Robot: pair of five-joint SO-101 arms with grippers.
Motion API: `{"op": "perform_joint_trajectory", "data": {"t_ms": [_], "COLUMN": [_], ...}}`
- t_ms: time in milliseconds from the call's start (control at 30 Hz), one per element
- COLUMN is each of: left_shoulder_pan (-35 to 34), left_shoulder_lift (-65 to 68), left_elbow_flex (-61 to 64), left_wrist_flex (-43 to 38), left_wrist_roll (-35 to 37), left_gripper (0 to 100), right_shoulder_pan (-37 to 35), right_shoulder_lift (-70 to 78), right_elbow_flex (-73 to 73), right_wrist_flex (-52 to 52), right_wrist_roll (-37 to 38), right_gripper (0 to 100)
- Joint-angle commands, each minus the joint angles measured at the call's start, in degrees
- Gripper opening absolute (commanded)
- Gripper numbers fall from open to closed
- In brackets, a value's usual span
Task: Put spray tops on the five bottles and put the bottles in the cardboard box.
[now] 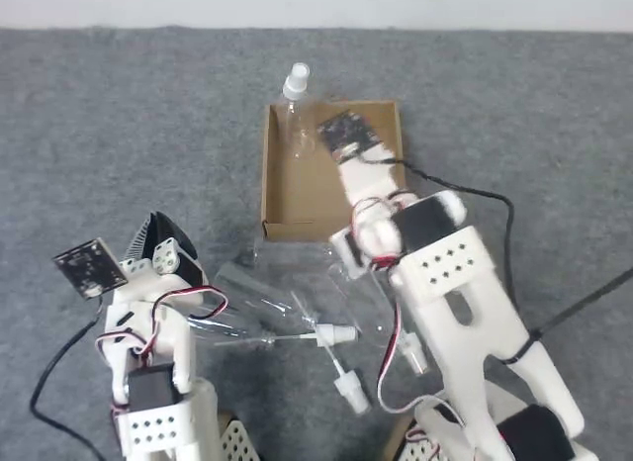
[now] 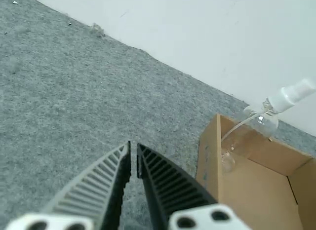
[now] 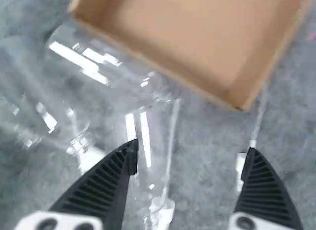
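Grey carpet (image 1: 119,125) is covering the whole surface. A cardboard box (image 1: 297,199) is sitting on it beneath the right gripper (image 3: 191,148). Clear bottles (image 1: 242,293) and loose spray tops (image 1: 351,390) are lying beneath and to the left of that gripper, beside the left gripper (image 2: 133,146).

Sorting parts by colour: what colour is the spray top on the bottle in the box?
White spray top, clearest in the high view.

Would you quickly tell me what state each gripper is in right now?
Left gripper: closed, holding nothing.
Right gripper: open, holding nothing, over the clear bottles.
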Motion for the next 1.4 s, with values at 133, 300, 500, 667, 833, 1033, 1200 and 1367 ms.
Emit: {"op": "perform_joint_trajectory", "data": {"t_ms": [133, 300, 500, 667, 833, 1033, 1200, 1367], "left_shoulder_pan": [0.1, 0.1, 0.0, 0.1, -0.2, -0.3, -0.3, -0.3], "left_shoulder_lift": [-1.1, -1.1, -1.1, -1.1, -1.1, -1.1, -1.1, -1.1], "left_elbow_flex": [-0.7, -0.7, -0.7, -0.7, -0.7, -0.7, -0.7, -0.7], "left_wrist_flex": [0.1, 0.1, 0.1, 0.1, 0.1, 0.1, 0.1, 0.1], "left_wrist_roll": [-0.5, -0.5, -0.5, -0.5, -0.5, -0.5, -0.5, -0.5], "left_gripper": [1, 1, 1, 1, 1, 1, 1, 1], "right_shoulder_pan": [-6.7, -9.6, -9.8, -9.8, -9.7, -9.5, -9.5, -9.5], "right_shoulder_lift": [-2.7, -2.7, -2.6, 0.0, 7.6, 13.1, 16.0, 17.8], "right_elbow_flex": [4.6, 10.6, 12.5, 12.2, 10.5, 8.5, 8.5, 8.5], "right_wrist_flex": [-1.2, -8.0, -10.2, -10.2, -12.2, -12.2, -13.8, -14.1], "right_wrist_roll": [0.5, 0.5, 0.5, 0.5, 0.5, 0.6, 0.6, 0.7], "right_gripper": [28.9, 28.7, 28.6, 28.6, 28.6, 28.6, 28.6, 28.6]}}
